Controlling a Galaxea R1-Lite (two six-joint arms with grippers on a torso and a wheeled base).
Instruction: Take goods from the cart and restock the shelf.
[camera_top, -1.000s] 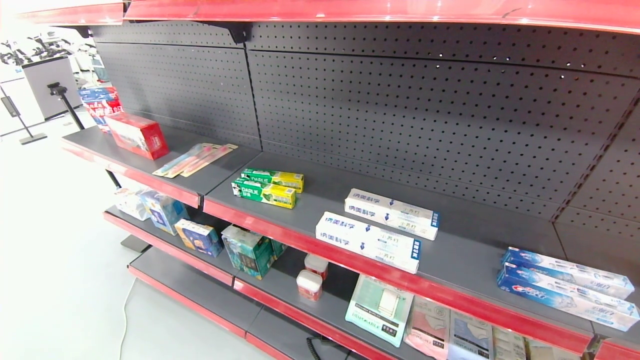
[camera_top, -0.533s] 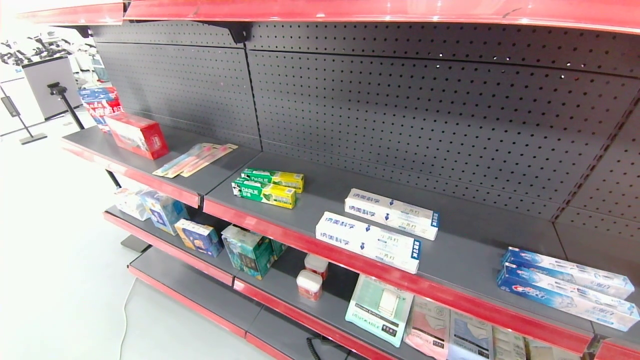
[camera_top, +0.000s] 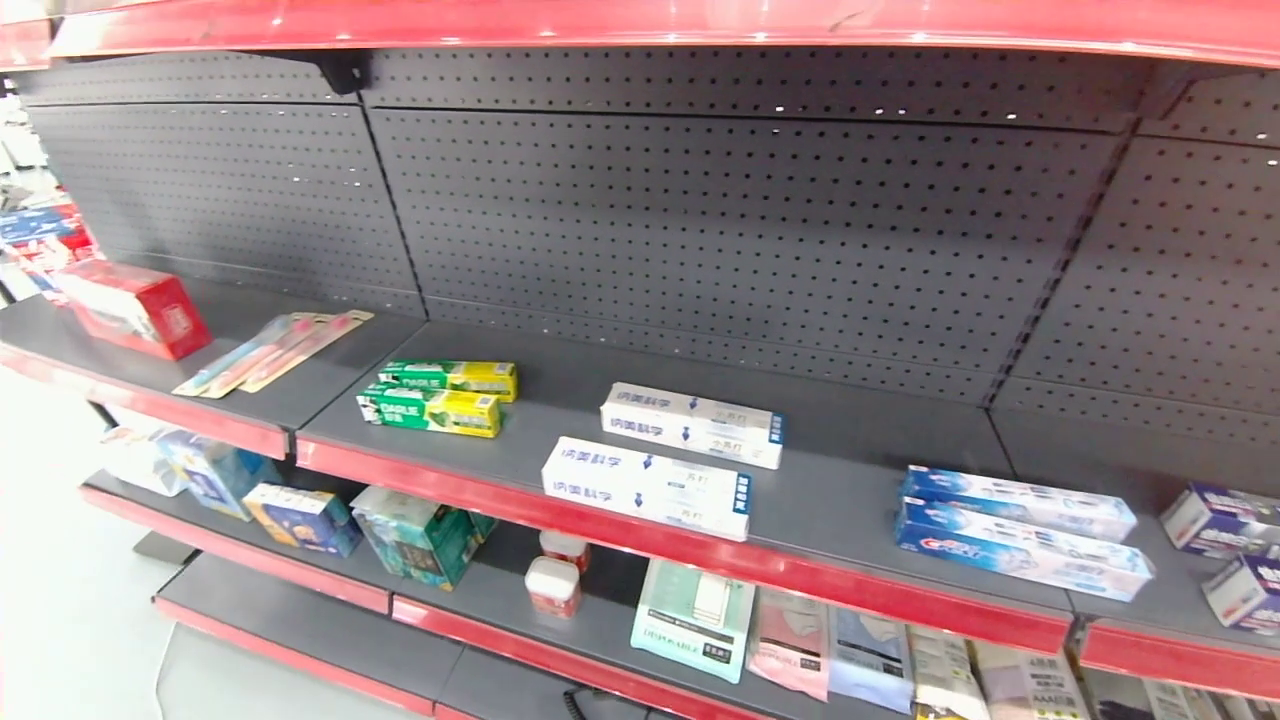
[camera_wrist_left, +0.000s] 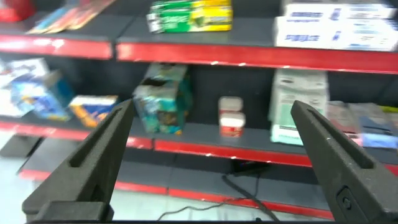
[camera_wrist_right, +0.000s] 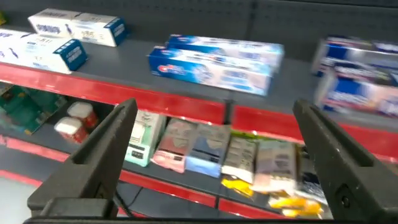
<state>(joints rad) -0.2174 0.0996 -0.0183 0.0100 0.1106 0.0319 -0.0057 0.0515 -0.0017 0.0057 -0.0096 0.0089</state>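
Note:
A dark shelf board (camera_top: 850, 440) with a red front edge runs across the head view and carries several goods. From left to right: a red box (camera_top: 135, 310), toothbrush packs (camera_top: 270, 350), two green-and-yellow boxes (camera_top: 440, 395), two white toothpaste boxes (camera_top: 660, 460), two blue toothpaste boxes (camera_top: 1010, 530) and purple-white boxes (camera_top: 1230, 540). My left gripper (camera_wrist_left: 211, 109) is open and empty, facing the lower shelf below the green boxes (camera_wrist_left: 189, 15). My right gripper (camera_wrist_right: 214, 107) is open and empty too, in front of the blue toothpaste boxes (camera_wrist_right: 214, 59).
The lower shelf holds teal boxes (camera_top: 420, 535), small red-and-white jars (camera_top: 550, 585) and flat packs (camera_top: 695, 620). A black cable (camera_wrist_left: 242, 186) lies on the bottom board. Bare board lies behind the boxes, up to the pegboard wall (camera_top: 700, 250).
The whole head view has shifted left, so the camera has turned right. More of the shelf's right end with the purple-white boxes is now in view. The goods have not moved.

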